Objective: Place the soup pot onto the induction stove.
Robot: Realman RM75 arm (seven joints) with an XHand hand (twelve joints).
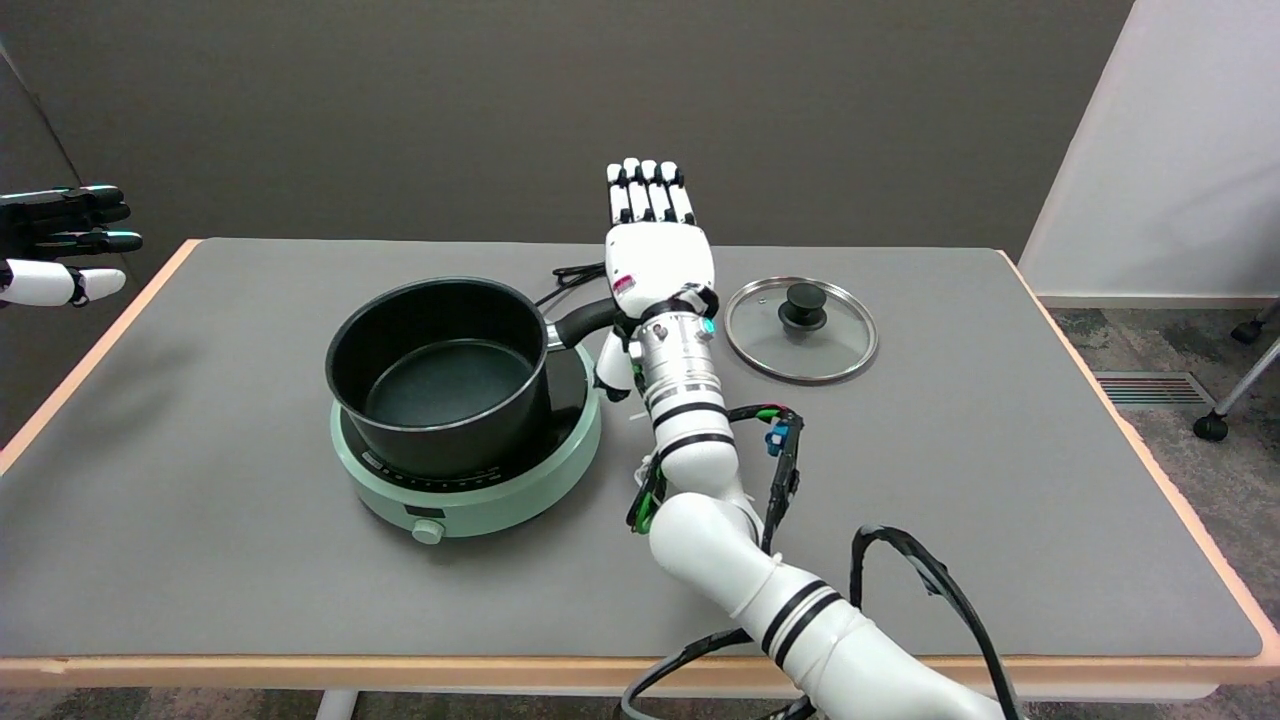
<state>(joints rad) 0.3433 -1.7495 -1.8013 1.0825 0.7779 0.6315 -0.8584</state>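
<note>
A black soup pot [440, 375] sat upright on the pale green induction stove [470, 470] near the middle of a grey table [1000, 500], its open mouth showing a dark, bare inside and its black handle [585, 322] pointing toward the robot's right hand [655, 262]. That hand stood just beside the end of the handle, its fingers [648, 192] straight, close together and pointed away toward the far wall, holding nothing; from this side it could not be told whether the thumb or palm touched the handle tip. The white right arm [720, 530] reached in from the lower right, with black cables looped along it. The stove's round knob [428, 532] faced the near edge of the table, and a black cord [575, 272] ran from behind the stove toward the far side. A glass lid [801, 330] with a black knob lay flat on the table just to the right of the hand, apart from the pot. At the far left, the other hand [60, 245] hung in the air off the table's corner.
</note>
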